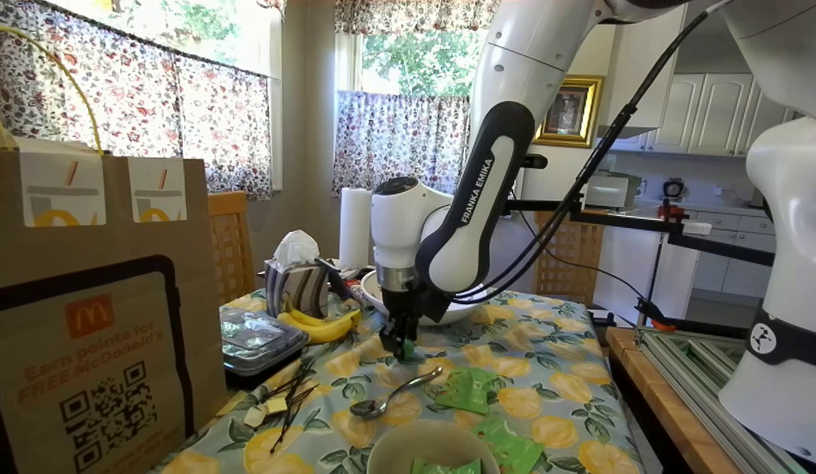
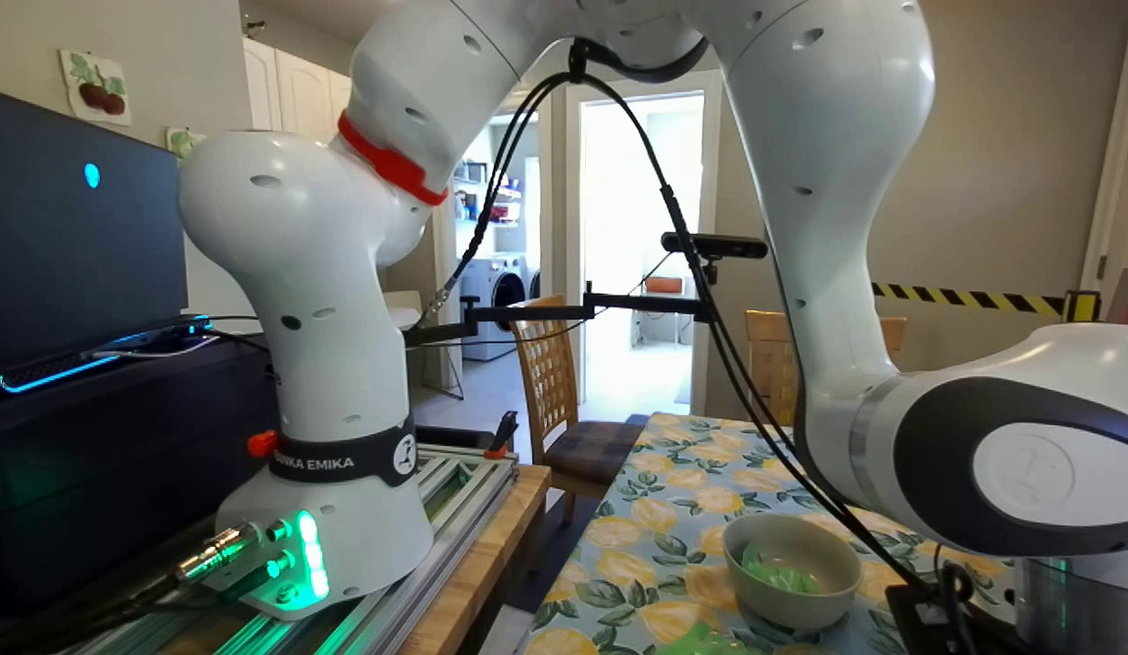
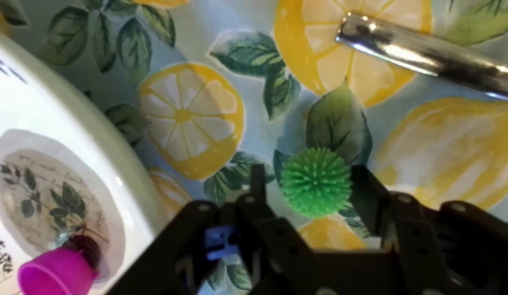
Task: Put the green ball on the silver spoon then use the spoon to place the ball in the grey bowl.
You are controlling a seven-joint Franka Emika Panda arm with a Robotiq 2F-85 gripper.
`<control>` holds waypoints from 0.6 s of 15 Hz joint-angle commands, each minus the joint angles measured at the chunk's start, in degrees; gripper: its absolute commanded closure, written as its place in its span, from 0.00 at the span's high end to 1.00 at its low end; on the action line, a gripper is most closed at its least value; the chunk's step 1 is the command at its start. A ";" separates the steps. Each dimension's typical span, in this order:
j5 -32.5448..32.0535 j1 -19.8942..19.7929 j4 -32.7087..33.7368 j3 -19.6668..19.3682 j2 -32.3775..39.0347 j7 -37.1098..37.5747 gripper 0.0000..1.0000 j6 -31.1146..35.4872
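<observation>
Though within end effector (image 3: pixel 308 179), ball (image 3: pixel 316 182) loose

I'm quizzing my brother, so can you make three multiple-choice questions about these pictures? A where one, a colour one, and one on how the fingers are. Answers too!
1. Where is the spoon?
A. In the bag
B. On the tablecloth
C. On a chair

2. What colour is the ball?
A. Red
B. Blue
C. Green

3. How are the fingers?
A. Apart
B. Pressed together
C. Holding the spoon

1 B: an exterior view shows it lying there.
2 C: it looks bright green in the wrist view.
3 A: that view shows a gap between the ball and one of the fingers.
</observation>
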 commanded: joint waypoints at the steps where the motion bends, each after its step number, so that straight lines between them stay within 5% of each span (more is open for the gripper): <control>1: 2.02 -1.53 0.67 1.74 -0.17 -1.66 0.26 -0.97; 3: 1.82 -2.46 -2.25 3.24 -3.62 -3.73 0.12 0.80; 6: 1.22 -4.70 -6.67 7.04 -9.45 -9.24 0.05 3.89; 9: 2.50 -9.35 -9.89 14.13 -14.55 -17.38 0.07 3.25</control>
